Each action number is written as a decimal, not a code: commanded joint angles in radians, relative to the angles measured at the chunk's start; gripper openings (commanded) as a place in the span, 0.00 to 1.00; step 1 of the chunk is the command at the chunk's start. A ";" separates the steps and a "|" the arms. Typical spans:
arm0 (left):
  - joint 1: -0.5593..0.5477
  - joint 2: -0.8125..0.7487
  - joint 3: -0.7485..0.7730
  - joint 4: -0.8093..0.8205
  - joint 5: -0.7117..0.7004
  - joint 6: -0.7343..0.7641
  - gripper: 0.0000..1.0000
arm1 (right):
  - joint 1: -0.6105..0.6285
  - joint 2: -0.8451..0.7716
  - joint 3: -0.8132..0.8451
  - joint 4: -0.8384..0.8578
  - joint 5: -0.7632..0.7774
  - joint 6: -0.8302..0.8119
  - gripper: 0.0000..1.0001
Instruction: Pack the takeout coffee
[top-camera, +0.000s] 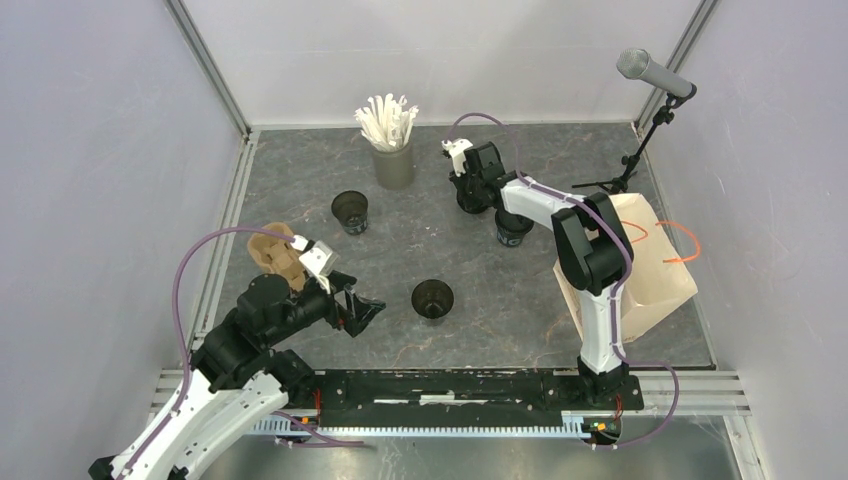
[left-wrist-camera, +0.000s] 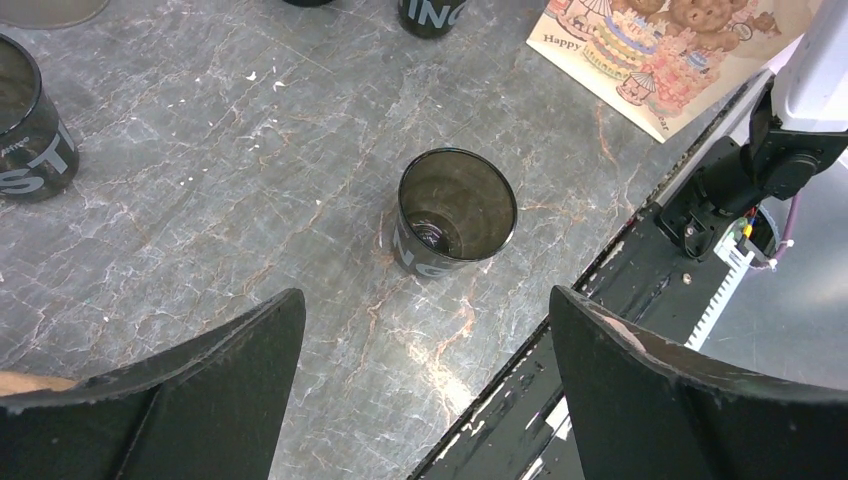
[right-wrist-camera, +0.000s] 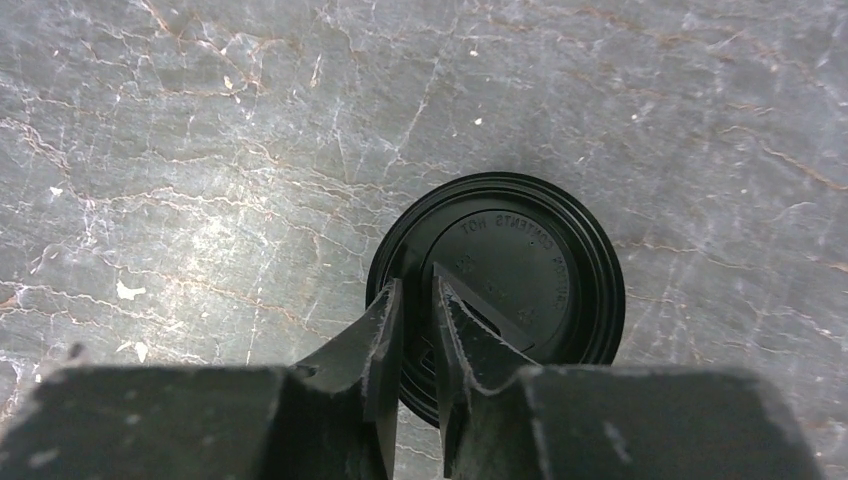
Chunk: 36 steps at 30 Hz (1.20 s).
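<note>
Well, we see a grey cup of white straws (top-camera: 394, 165) at the far side of the table (top-camera: 520, 335), and we tell where things are from it. Just to the right of the straw cup is a round black lid (right-wrist-camera: 520, 270). The right gripper (right-wrist-camera: 415, 282) is down on the edge of that lid. Its two fingers are almost together, with only a thin gap. We cannot tell if they pinch the lid or just touch it. A bit more to the right of the straw cup, and nearer to the arms, a black cup with white letters (top-camera: 513, 232) stands under the right arm. Just left of the straw cup, and a bit nearer, stands an open black cup (top-camera: 351, 212). Well away from the straw cup, toward the arms, another open cup (left-wrist-camera: 457, 212) stands upright. The left gripper (top-camera: 366, 314) is near this cup, on its left. Its fingers are spread wide and hold nothing. Farther left of the straw cup lies a brown carrier (top-camera: 280, 255).
</note>
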 joint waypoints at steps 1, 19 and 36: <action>-0.002 -0.021 0.017 0.024 -0.008 0.051 0.96 | -0.009 0.020 0.041 0.026 -0.059 0.010 0.22; -0.002 -0.030 0.019 0.020 -0.019 0.054 0.96 | -0.020 -0.043 0.034 0.043 -0.105 0.050 0.29; -0.002 -0.032 0.017 0.020 -0.019 0.060 0.95 | -0.021 -0.002 0.061 0.023 -0.137 0.057 0.35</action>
